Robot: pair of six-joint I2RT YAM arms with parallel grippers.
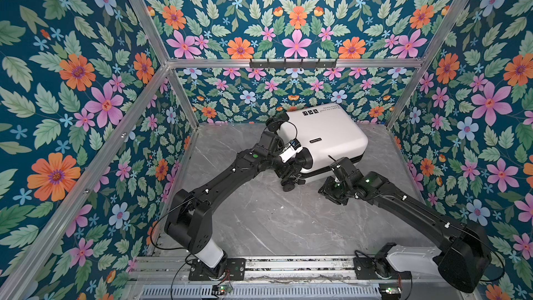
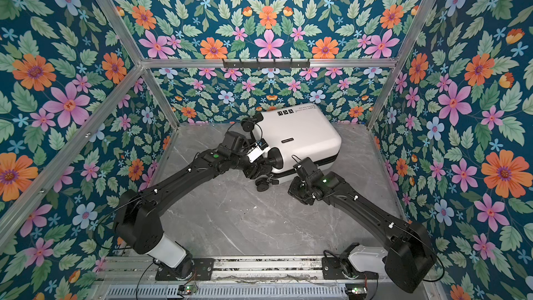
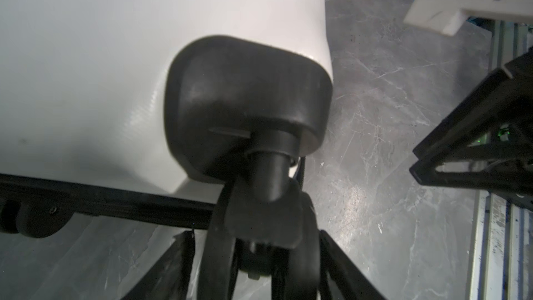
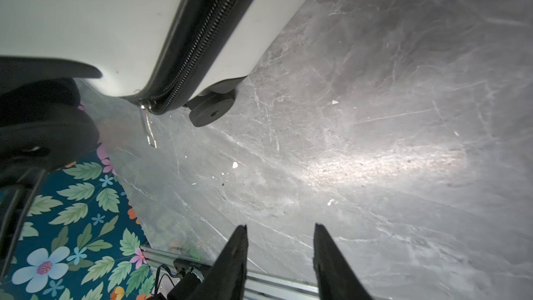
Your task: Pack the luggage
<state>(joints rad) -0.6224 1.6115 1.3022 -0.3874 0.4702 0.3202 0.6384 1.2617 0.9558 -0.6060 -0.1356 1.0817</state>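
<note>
Luggage [image 1: 326, 128] [image 2: 300, 131] lies closed on the desk [image 1: 259, 220], with both arms at its near side.
The white case lies flat and askew against the desk's far edge, right of the middle. In the right wrist view the visible run of its zipper [image 4: 202, 38] is closed, and a metal pull tab [image 4: 148, 128] hangs at the corner beside a lower wheel [image 4: 212, 112]. The left gripper [image 3: 255, 233] stands at the case's near left corner, its fingers [image 3: 181, 258] on either side of an upper caster wheel [image 3: 259, 258] and close against it. Whether they actually clamp the wheel cannot be told. The right gripper [image 4: 279, 226] hangs over bare desk near the case's near side, apart from it. Its jaws are parted and hold nothing.
</note>
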